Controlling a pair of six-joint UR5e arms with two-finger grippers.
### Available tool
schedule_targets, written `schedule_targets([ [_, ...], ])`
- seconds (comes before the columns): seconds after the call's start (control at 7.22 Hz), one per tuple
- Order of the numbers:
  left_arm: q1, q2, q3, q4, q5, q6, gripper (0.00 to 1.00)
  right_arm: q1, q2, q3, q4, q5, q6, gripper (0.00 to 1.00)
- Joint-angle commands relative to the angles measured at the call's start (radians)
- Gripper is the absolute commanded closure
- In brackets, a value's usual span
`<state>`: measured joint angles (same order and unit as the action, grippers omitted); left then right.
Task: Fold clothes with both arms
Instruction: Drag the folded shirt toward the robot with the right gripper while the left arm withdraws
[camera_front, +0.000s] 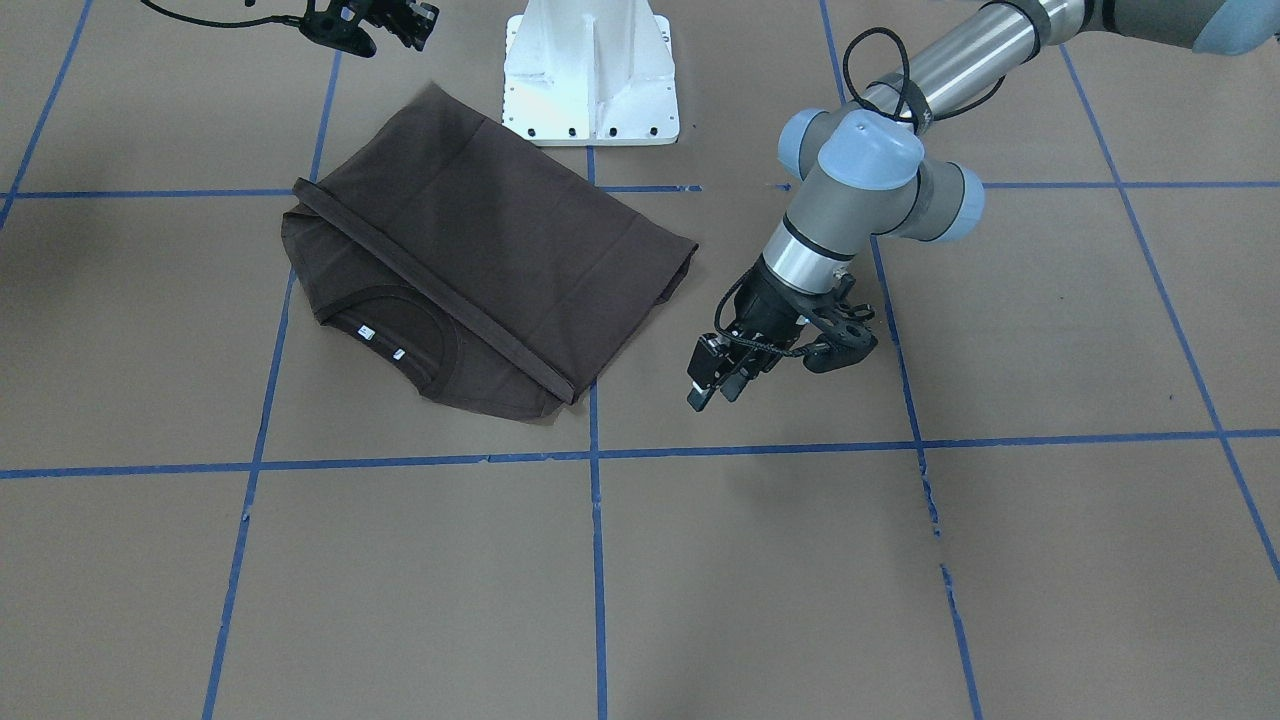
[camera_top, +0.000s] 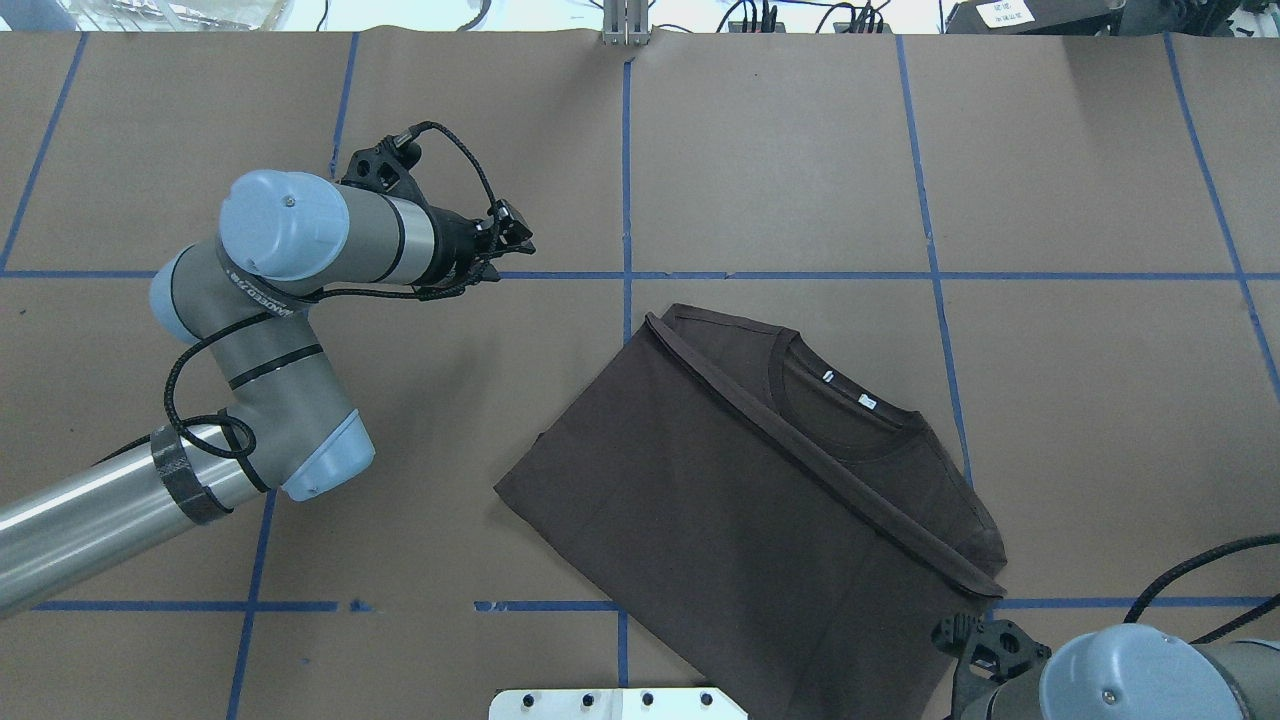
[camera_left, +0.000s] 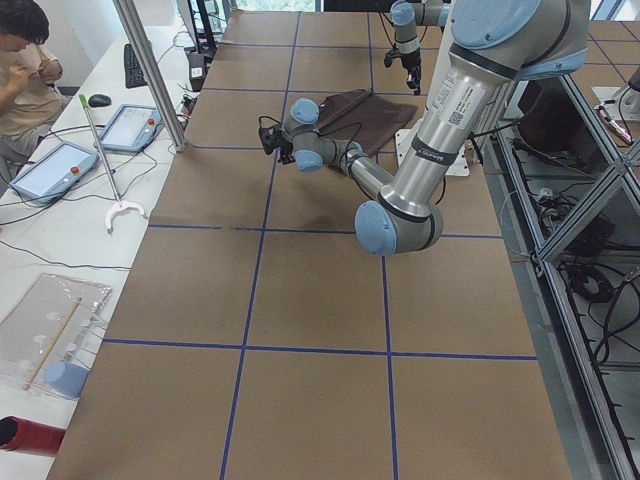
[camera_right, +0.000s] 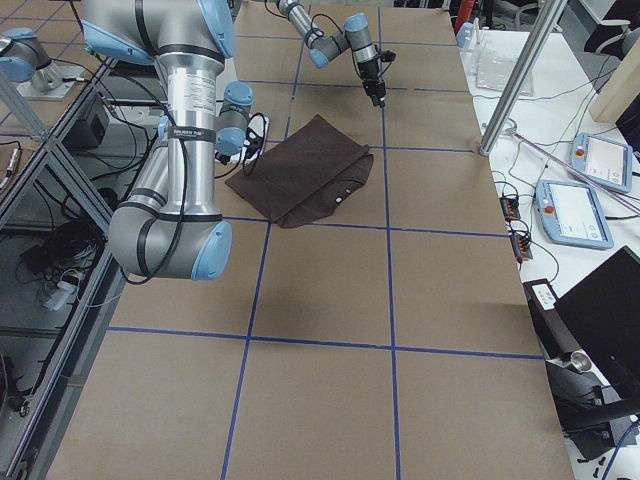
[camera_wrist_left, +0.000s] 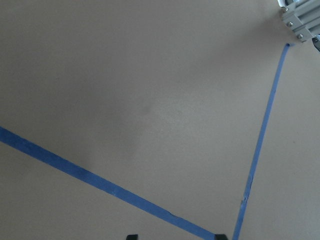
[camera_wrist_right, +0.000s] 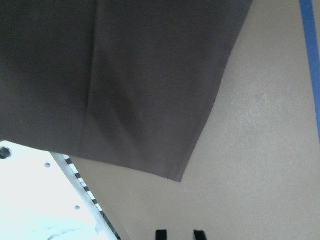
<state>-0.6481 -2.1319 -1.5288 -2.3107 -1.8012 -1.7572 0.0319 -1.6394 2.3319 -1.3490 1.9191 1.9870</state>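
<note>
The dark brown T-shirt (camera_front: 480, 260) lies folded in half on the brown table, with its collar and white neck tags (camera_front: 368, 332) showing past the folded edge. It also shows in the overhead view (camera_top: 720, 500). My left gripper (camera_front: 712, 392) hovers over bare table beside the shirt's side and holds nothing. Its fingertips (camera_wrist_left: 131, 236) stand wide apart, so it is open. My right gripper (camera_front: 400, 25) is near the pedestal, above the shirt's fold corner (camera_wrist_right: 180, 177). Its fingertips (camera_wrist_right: 160, 234) stand a smaller way apart, with nothing between them.
The white pedestal base (camera_front: 590, 75) stands right behind the shirt. Blue tape lines (camera_front: 596, 560) grid the table. A metal pole (camera_left: 150, 70) and a side desk with tablets and a seated person (camera_left: 25, 60) lie beyond the far edge.
</note>
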Motion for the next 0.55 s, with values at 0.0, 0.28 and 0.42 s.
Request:
schedule_targets([
  [0.0,0.045,0.035,-0.111,0.032,-0.064,-0.100,0.40,0.183,0.027,0.021,0.002,0.006,0.004,0.00],
  [0.28,0.169,0.155,-0.256,0.103,-0.003,-0.197,0.40,0.342,0.116,-0.003,0.002,0.000,-0.004,0.00],
  [0.42,0.218,0.193,-0.257,0.106,0.073,-0.199,0.40,0.371,0.144,-0.049,0.002,-0.002,-0.005,0.00],
])
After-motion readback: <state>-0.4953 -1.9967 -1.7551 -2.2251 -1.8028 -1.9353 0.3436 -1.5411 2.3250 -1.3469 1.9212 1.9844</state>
